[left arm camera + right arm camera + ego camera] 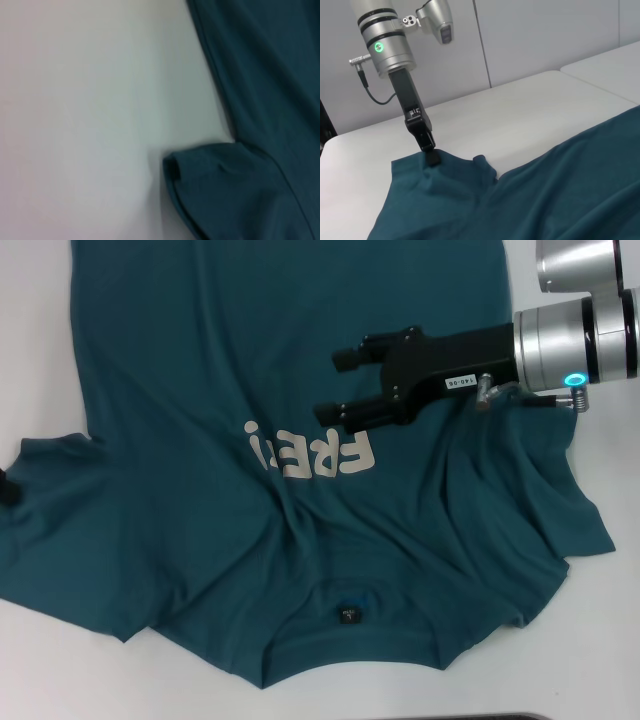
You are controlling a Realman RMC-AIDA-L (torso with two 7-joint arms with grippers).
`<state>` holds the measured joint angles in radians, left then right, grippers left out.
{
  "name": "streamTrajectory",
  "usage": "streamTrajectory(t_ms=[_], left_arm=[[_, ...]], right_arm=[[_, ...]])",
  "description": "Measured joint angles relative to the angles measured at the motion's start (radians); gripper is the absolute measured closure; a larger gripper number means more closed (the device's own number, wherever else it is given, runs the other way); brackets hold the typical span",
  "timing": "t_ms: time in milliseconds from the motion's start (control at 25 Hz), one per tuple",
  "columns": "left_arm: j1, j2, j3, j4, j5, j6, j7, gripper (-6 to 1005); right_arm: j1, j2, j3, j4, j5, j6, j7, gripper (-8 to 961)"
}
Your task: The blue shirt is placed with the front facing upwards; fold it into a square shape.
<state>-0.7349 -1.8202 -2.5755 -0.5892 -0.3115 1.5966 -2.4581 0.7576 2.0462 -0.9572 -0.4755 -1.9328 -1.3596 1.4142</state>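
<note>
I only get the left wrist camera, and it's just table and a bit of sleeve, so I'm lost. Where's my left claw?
Observer: The left claw is down at the outer edge of the blue shirt, on its left sleeve.
Operator: Where's the other claw?
Observer: The right claw is open, above the chest, beside the lettering.
Operator: Is the shirt face up?
Observer: Yes, the lettering shows, and the black neck label lies at the end nearest the robot.
</note>
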Motion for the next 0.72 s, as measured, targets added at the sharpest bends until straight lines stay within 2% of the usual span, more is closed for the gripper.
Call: streamTrajectory(t_ms=[360, 720], left_arm=[[-0.011, 0.006, -0.008, -0.008, -0.003, 0.038, 0.000, 979], [-0.038, 0.025, -0.009, -0.014, -0.064, 0.104, 0.008, 977]], right_arm=[[0.004, 0.000, 0.000, 0.000, 0.000, 0.005, 0.000, 75], [0.005, 0.002, -0.002, 0.000, 0.000, 0.021, -0.001, 76]])
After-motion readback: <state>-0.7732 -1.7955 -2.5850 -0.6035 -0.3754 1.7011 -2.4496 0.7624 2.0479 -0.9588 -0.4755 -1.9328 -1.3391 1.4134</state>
